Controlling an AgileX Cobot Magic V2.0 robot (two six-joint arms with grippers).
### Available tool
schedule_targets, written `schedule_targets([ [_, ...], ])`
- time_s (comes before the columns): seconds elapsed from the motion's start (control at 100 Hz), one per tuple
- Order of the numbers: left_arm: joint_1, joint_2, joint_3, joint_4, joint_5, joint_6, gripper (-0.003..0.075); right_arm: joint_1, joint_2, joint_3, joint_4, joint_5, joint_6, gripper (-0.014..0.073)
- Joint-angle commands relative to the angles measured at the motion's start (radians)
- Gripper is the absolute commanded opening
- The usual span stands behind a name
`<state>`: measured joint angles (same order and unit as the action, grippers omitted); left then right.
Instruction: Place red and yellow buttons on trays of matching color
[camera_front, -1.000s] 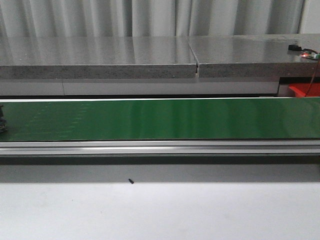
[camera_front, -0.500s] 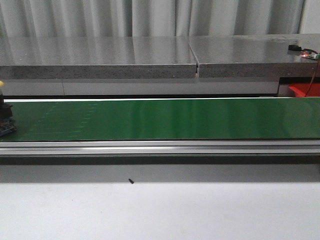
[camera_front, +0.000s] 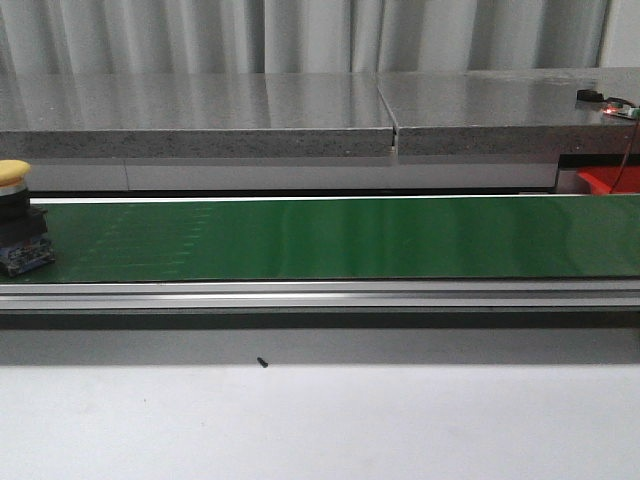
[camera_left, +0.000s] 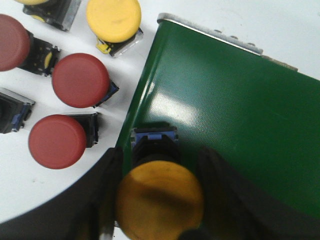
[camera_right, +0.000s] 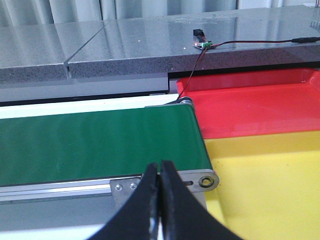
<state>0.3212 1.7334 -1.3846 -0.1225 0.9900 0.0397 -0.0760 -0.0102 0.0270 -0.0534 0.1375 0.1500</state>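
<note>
Sitting on the left end of the smooth green belt (camera_front: 330, 238) is a yellow button (camera_left: 159, 199) with a round cap, between the left gripper (camera_left: 159, 220) fingers, closed on it. The right gripper (camera_right: 160, 210) is pressed together, near shiny red tray (camera_right: 255, 107) and yellow tray (camera_right: 270, 185).

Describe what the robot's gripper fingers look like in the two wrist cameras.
Both grippers have smooth black fingers with a slight gloss. The left gripper shows two broad, rounded, blurred fingers. The right gripper has two curved fingers tapering to narrow tips. No cables, markings or arm links show.
</note>
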Motion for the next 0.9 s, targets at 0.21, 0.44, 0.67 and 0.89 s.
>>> schedule_targets([
  [0.21,-0.007,-0.026,-0.023,-0.036,-0.002,0.013,0.0459,-0.007,-0.021,-0.014,-0.004,-0.086,-0.002,-0.0066],
  [0.44,-0.009,-0.106,-0.023,-0.112,-0.03,0.057,0.0566,-0.007,-0.021,-0.014,-0.004,-0.086,-0.002,-0.0066],
  [0.67,-0.083,-0.267,-0.011,-0.108,-0.043,0.083,0.0456,-0.007,-0.021,-0.014,-0.004,-0.086,-0.002,-0.0066],
  [0.89,-0.178,-0.434,0.065,-0.103,-0.086,0.083,-0.0022,-0.007,-0.021,-0.014,-0.004,-0.086,-0.002,-0.0066],
])
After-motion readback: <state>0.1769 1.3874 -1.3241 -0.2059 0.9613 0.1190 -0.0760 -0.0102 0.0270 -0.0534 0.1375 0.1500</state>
